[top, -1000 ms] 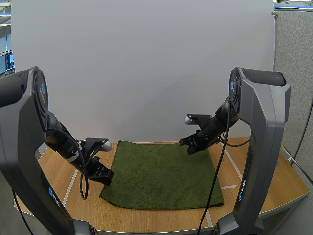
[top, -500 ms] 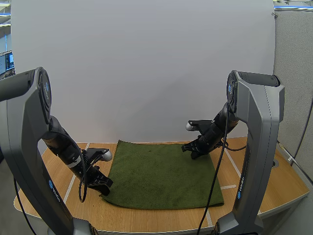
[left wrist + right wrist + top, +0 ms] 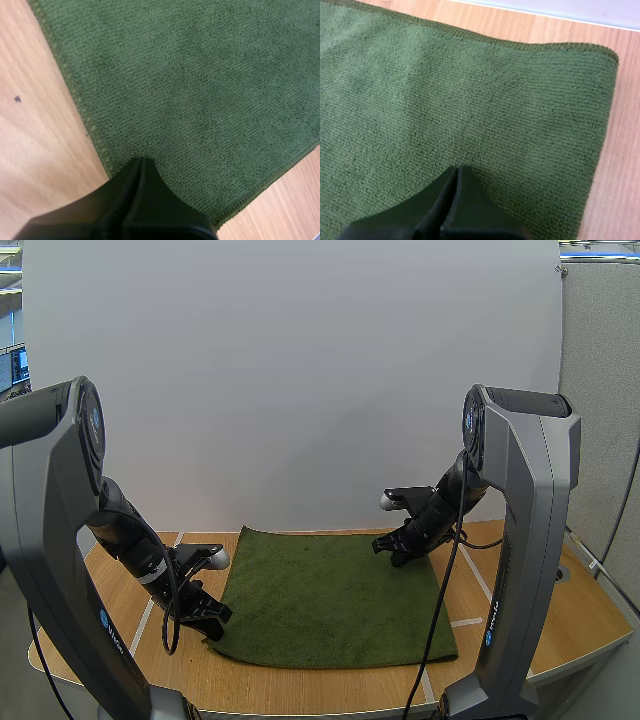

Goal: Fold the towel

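towel flat, mid-table | likely light, limp, non-slip pile: pinch at corners | left gripper fingers together, near-left corner | right gripper fingers together, far-right corner

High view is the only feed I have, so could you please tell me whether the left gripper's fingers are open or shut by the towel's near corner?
Observer: The left wrist view shows the left gripper shut, fingers together as one wedge, tip over the towel just inside its hemmed side edge.
Operator: Thank you. And the right one, please?
Observer: The right gripper is shut too, its tip over the towel short of the far corner, no cloth visibly between the fingers.
Operator: Is that corner lying flat?
Observer: It looks flat on the table, its hem rounded at the corner.
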Robot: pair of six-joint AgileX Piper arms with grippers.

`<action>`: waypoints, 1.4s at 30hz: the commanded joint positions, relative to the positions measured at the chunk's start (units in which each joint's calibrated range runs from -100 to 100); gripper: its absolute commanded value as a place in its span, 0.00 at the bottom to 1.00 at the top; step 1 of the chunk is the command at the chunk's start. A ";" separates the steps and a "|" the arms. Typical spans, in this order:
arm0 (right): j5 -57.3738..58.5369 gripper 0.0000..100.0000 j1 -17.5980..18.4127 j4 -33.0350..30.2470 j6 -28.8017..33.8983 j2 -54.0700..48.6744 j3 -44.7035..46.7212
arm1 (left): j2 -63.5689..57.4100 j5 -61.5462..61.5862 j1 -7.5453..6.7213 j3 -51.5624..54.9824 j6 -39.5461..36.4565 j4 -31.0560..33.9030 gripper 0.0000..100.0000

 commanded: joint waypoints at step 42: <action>-4.66 0.00 -0.11 0.82 -0.45 -1.66 -0.30 | 1.30 -10.44 -0.11 12.57 -0.02 8.50 0.00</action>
